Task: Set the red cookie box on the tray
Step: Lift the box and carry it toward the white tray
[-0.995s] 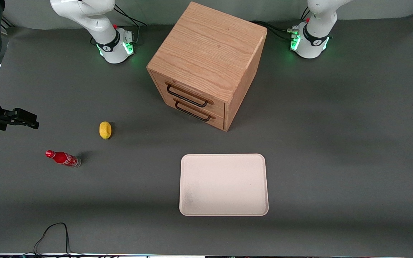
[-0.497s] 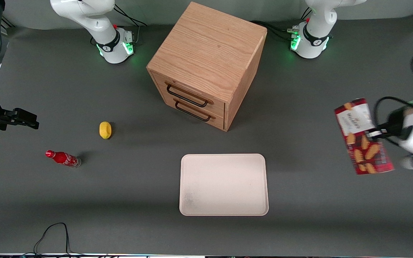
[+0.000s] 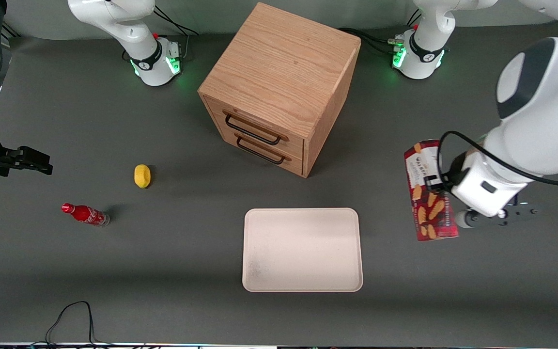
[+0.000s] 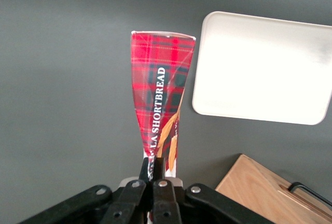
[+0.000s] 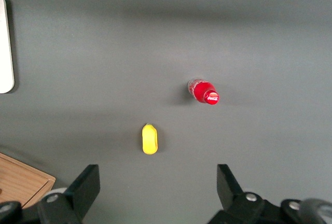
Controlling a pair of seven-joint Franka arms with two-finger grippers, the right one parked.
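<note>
The red cookie box (image 3: pixel 427 191) hangs in the air above the table, beside the tray and toward the working arm's end. My left gripper (image 3: pixel 435 183) is shut on the box, pinching one of its long sides. In the left wrist view the tartan box (image 4: pixel 161 97) sticks out from between the gripper's (image 4: pixel 159 165) closed fingers, edge on, lettered "SHORTBREAD". The cream-white tray (image 3: pixel 302 249) lies flat with nothing on it, nearer the front camera than the drawer cabinet. The tray (image 4: pixel 262 68) also shows in the wrist view, apart from the box.
A wooden two-drawer cabinet (image 3: pixel 281 87) stands at the middle of the table. A yellow lemon-like object (image 3: pixel 142 175) and a small red soda bottle (image 3: pixel 85 214) lie toward the parked arm's end. A black cable (image 3: pixel 73 315) loops at the table's front edge.
The left arm has carried the box inward from the working arm's end of the table, closer to the tray. The box has turned more edge-on to the front camera.
</note>
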